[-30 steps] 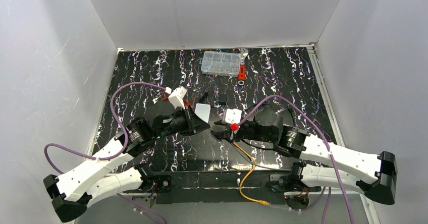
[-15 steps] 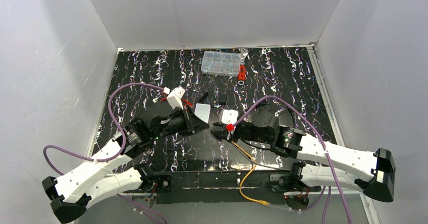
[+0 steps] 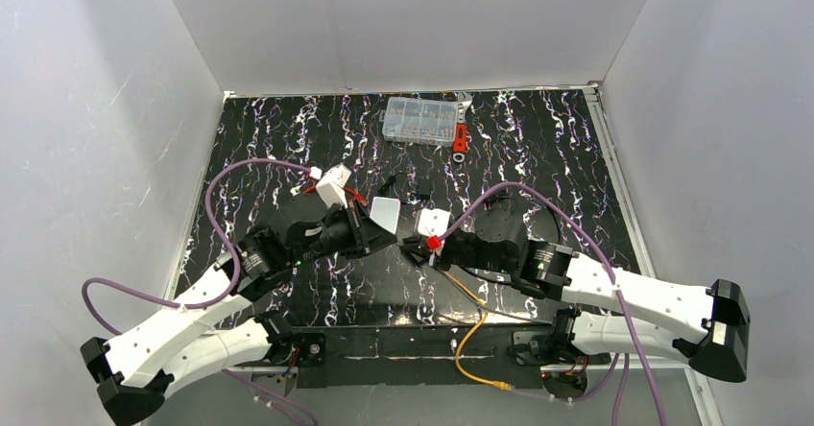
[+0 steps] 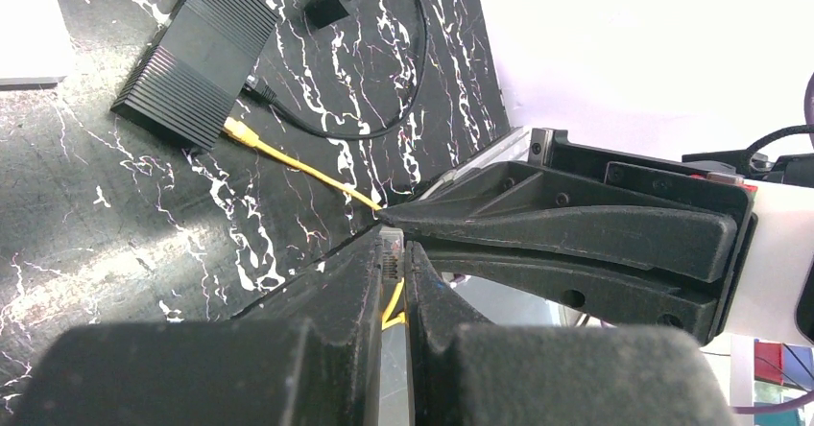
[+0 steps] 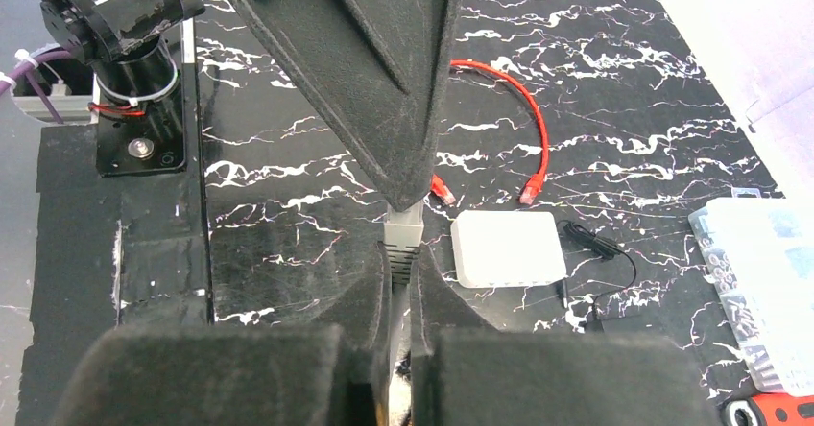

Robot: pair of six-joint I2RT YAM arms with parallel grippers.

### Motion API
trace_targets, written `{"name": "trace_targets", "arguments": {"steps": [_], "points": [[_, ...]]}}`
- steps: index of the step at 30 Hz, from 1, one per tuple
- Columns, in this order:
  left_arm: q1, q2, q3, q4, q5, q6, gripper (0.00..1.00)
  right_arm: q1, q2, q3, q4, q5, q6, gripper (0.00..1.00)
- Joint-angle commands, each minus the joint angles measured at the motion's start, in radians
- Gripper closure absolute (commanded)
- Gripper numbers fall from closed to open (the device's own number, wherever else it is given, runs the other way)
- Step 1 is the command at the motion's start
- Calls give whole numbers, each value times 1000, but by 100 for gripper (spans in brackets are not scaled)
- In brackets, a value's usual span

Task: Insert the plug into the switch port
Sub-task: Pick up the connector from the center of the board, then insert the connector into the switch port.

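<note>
The plug [image 4: 389,253] is clear and sits between my left gripper's [image 4: 389,244] fingertips, which are shut on it. In the right wrist view my right gripper [image 5: 403,253] is shut on the same plug's ribbed rear [image 5: 403,229], tip to tip with the left fingers [image 5: 384,81]. The thin grey cable [image 3: 470,335] trails from the right gripper [image 3: 411,246] to the near edge. The left gripper [image 3: 392,237] meets it at mid-table. The flat black switch box [image 4: 197,57] lies flat beyond them, with an orange cable end [image 4: 240,133] at its edge. Its ports are hidden.
A white-grey rounded box [image 5: 507,247] lies beside a red wire [image 5: 533,124]. A black adapter with its lead [image 4: 331,4] lies by the switch. A clear parts organiser [image 3: 419,120] and a red tool [image 3: 461,138] sit at the back. White walls enclose the mat.
My right arm has moved left, bringing its gripper tip up against the left gripper's tip. The left arm has barely shifted.
</note>
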Motion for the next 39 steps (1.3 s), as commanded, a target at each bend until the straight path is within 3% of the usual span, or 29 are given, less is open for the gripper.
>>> {"name": "trace_targets", "arguments": {"steps": [1,2,4,13,20,26,30,39], "points": [[6,-28,-17,42,11,5,100,10,-3,10,67,0,-5,99],[8,-30,-17,42,7,11,98,10,-6,10,60,2,-5,99],[9,-35,-16,37,-2,26,81,9,-15,11,37,11,-6,99],[14,-36,2,16,-92,125,32,9,-83,-15,-142,162,24,99],[16,87,66,21,-109,258,3,2,-99,-17,-334,306,131,99],[33,250,84,103,-96,342,2,-35,-103,-22,-413,407,197,99],[78,357,83,191,-7,372,2,-87,-89,-7,-479,457,213,99],[153,605,105,361,143,398,2,-220,-36,-38,-490,306,304,99]]}}
